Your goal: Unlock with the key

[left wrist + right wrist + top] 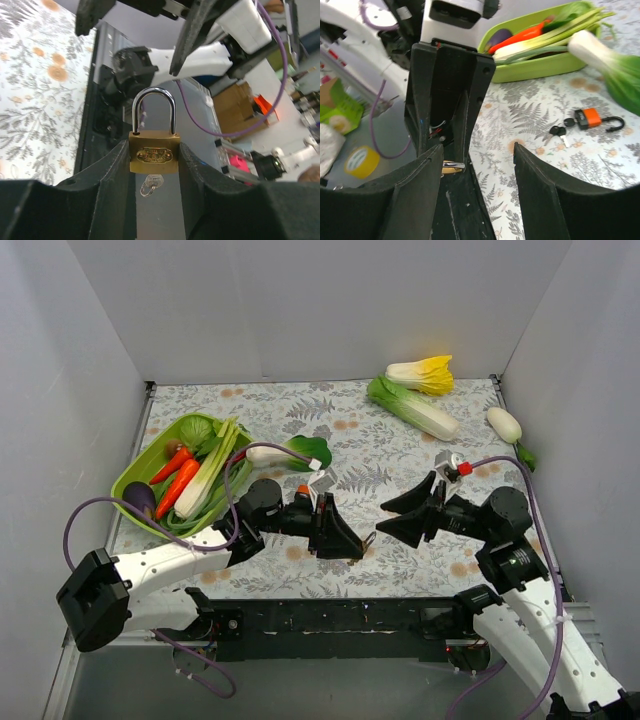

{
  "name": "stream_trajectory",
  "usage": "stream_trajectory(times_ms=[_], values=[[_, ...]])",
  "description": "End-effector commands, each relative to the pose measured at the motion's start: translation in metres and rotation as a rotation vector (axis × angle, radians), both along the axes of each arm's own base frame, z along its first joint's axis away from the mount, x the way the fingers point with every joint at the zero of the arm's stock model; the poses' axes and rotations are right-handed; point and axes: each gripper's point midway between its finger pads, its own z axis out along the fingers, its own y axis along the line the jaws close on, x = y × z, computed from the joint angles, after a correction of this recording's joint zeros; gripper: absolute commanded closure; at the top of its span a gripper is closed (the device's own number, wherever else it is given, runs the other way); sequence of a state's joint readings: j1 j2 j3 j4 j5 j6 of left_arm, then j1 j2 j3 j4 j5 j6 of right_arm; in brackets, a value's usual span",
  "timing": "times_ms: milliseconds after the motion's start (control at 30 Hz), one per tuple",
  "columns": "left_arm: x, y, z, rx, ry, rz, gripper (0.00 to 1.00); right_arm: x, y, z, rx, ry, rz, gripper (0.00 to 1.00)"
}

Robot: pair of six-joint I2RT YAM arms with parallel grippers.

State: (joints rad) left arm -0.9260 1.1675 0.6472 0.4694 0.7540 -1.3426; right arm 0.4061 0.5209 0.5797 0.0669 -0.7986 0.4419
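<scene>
While the left gripper [154, 146] clamps the brass padlock [154, 159], key [150, 184] at its 6 o'clock, its embossed label's unreadable. Right gripper [384, 519] gapes wide at its 3 o'clock

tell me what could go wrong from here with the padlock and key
1. The padlock is pinched only by its sides between the left fingers, so twisting the key may spin the padlock or pull it loose.
2. The key is small and hangs just below the padlock, close between those fingers. The open right fingers could bump them or miss the key, perhaps knocking it out.
</scene>
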Motion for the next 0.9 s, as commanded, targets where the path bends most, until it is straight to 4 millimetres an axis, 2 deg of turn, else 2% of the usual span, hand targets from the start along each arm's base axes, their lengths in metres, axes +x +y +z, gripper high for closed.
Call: stream_trajectory(times_ms=[0, 133, 267, 433, 867], values=[[-0.025, 0.009, 0.017, -0.049, -0.02, -0.166, 1.0, -0.032, 0.005, 0.022, 0.031, -0.106, 0.203, 0.35], [-0.025, 0.009, 0.015, -0.043, -0.013, -0.183, 1.0, -0.044, 0.006, 0.018, 0.048, -0.091, 0.274, 0.35], [-0.024, 0.008, 0.014, -0.041, -0.004, -0.194, 1.0, -0.048, 0.006, 0.005, 0.039, -0.063, 0.296, 0.35], [-0.024, 0.006, 0.015, -0.049, 0.002, -0.205, 1.0, -0.056, 0.005, -0.001, 0.03, -0.05, 0.345, 0.35], [-0.021, 0.0, 0.015, -0.052, 0.024, -0.221, 1.0, -0.057, 0.007, -0.011, 0.028, -0.038, 0.361, 0.38]])
